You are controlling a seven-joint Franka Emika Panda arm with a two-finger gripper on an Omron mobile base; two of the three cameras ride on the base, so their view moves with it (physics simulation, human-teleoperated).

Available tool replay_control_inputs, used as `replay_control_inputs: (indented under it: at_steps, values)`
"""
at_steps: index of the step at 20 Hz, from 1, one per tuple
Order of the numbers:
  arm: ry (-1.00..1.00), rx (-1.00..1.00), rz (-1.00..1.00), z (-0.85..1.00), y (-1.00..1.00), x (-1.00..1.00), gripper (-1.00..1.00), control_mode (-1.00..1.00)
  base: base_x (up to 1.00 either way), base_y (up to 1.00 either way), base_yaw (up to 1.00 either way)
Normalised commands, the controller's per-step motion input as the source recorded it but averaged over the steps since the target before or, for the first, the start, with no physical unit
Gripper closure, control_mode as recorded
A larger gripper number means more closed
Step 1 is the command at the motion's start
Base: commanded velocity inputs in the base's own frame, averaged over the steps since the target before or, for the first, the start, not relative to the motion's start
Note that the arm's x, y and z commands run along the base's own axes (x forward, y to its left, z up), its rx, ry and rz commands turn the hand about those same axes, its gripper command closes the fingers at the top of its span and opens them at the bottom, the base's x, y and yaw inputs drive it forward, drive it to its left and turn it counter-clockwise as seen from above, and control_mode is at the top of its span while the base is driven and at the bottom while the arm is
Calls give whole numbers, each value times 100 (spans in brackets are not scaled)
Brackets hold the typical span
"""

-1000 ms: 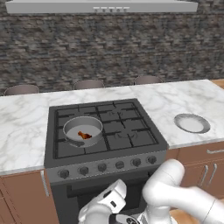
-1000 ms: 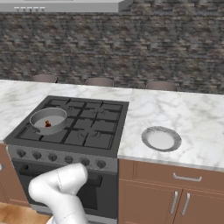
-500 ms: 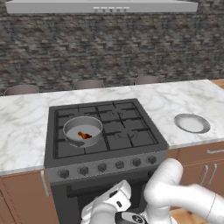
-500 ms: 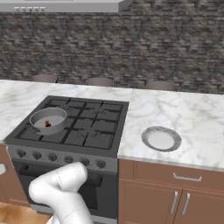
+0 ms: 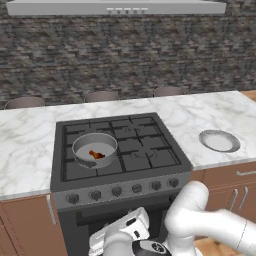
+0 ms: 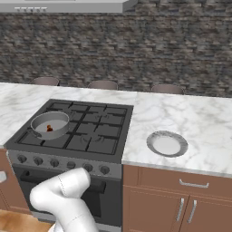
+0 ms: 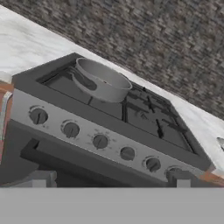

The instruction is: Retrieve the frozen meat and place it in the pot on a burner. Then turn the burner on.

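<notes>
The grey pot [image 5: 95,148] stands on the front-left burner [image 5: 79,169] of the cooktop. Inside it lies the frozen meat [image 5: 96,154], a small reddish-orange chunk, also seen from the right base view as the meat [image 6: 49,129] in the pot [image 6: 50,124]. My gripper [image 7: 111,180] hangs low in front of the stove's knob panel, open, with nothing between its fingers. It is well below and in front of the pot [image 7: 103,80], whose wall hides the meat in the hand view. My white hand [image 5: 131,226] shows before the oven door.
A row of several knobs [image 7: 100,141] runs along the stove front, above the oven door handle [image 7: 65,159]. A shallow silvery dish [image 5: 219,141] sits on the marble counter to the right of the cooktop. Wooden cabinets flank the oven.
My hand has drifted slightly to the right in front of the oven door. Pot and meat have stayed in place, and the gripper remains open.
</notes>
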Motion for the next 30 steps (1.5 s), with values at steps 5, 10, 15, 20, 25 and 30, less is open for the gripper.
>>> replay_control_inputs:
  at_steps: [5, 10, 15, 20, 25, 30]
  values:
    - [0, 33, -7, -1, 57, 11, -100, -100, 0, 0, 0]
    - [0, 15, -5, -14, 43, 3, -100, -100, 0, 0, 0]
    - [-3, 8, -9, -26, 48, 7, -100, -100, 0, 0, 0]
    - [-3, 10, -12, -23, 55, 15, -100, -100, 0, 0, 0]
    - [-7, 4, -14, -13, 43, 7, -100, -100, 0, 0, 0]
    - [-9, 2, -11, -15, 26, 5, -100, -100, 0, 0, 0]
